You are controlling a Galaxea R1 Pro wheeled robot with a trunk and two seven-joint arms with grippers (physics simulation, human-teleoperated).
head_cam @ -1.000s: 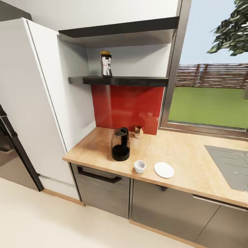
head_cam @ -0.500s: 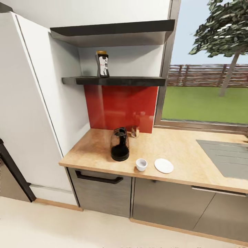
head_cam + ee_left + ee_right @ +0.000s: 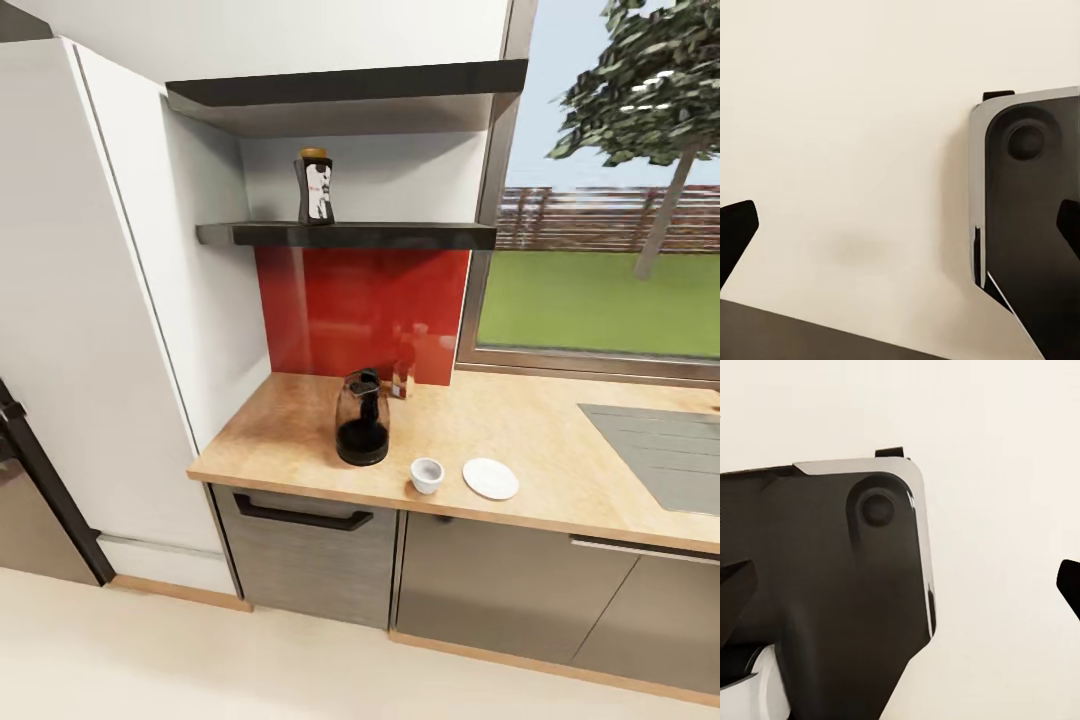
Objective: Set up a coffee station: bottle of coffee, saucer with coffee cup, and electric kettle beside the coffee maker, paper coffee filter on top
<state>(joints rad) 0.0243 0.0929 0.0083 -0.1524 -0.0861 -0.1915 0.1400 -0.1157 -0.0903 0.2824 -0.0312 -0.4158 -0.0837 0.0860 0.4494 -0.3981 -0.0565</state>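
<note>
Standing on the lower shelf (image 3: 400, 236) toward its left end, upright, is the bottle of coffee (image 3: 316, 188), dark with a tan cap and a pale label. Below it the wooden bench (image 3: 520, 440) carries the rest: a dark glass electric kettle (image 3: 361, 419) stands near the bench's left end, partway between the front edge and the red backsplash (image 3: 340, 310); a small clear item (image 3: 403, 379), too small to identify, sits just behind it against the backsplash. Near the front edge, to the kettle's right, the white coffee cup (image 3: 427, 475) stands on the bare wood, and the white saucer (image 3: 490, 478) lies just beside it, apart from it. A grey sink panel (image 3: 660, 455) is set in at the bench's right end. Each wrist view looks down at pale floor (image 3: 855, 150) and part of the robot's dark base (image 3: 832, 600). The left gripper (image 3: 900, 232) has its jaws spread wide and empty; the right gripper (image 3: 900, 585) likewise released, nothing between its jaws.
</note>
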